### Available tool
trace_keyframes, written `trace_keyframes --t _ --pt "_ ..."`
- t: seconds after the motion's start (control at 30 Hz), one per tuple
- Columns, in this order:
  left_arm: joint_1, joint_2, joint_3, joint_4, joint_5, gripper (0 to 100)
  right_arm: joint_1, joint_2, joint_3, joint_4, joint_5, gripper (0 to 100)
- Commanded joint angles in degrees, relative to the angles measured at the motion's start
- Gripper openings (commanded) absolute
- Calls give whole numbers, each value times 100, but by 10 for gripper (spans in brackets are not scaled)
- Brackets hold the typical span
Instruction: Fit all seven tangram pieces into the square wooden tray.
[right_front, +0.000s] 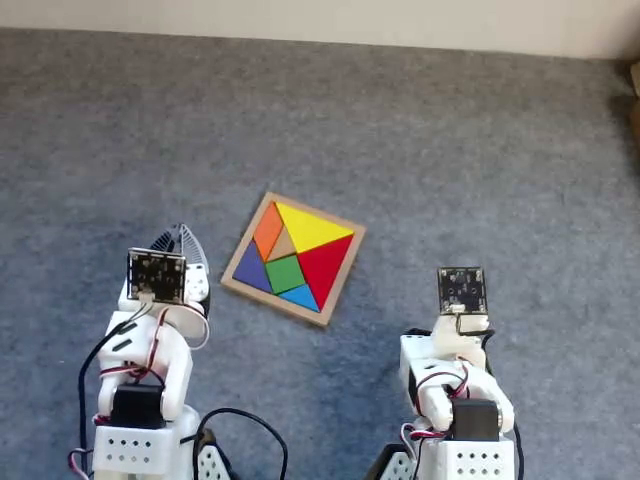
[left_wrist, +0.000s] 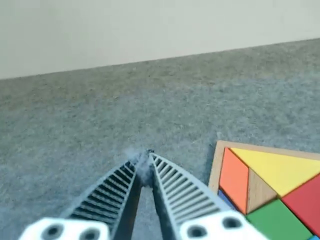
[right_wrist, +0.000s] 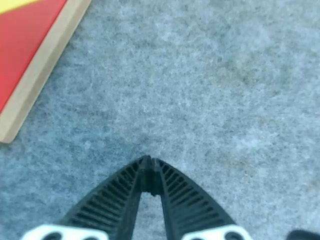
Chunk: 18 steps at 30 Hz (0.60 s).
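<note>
**Tray full of colours, both pincers shut**

The square wooden tray lies on the grey carpet, near the middle, between the two arms and a bit farther out than they are; it is turned like a diamond, with one corner pointing far and a little left and one corner pointing near and a little right. Being square, it has no long side; its edges all run slanted.

The yellow triangle lies with its long side along the far-right edge and its tip pointing to the middle. The red triangle lies with its long side along the near-right edge; the orange piece runs along the far-left edge. The green square sits by the middle, the purple triangle fills the left corner, and the light blue piece fills the near corner. The small tan triangle may be a wooden piece or bare tray floor; I cannot tell.

The left gripper is just left of the tray, not touching it; its white fingers are pressed together at the tips and hold nothing, with a bit of grey fluff there. The right gripper is over bare carpet to the right of the tray; its black fingers are closed too and hold nothing.
</note>
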Motion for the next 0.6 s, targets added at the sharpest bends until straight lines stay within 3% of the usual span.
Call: trace_keyframes --t 0.0,0.57 --pt "215 -207 163 53 9 17 75 -31 629 -22 -26 5" --pt "207 -198 198 2497 9 17 66 -31 629 -22 -62 5"
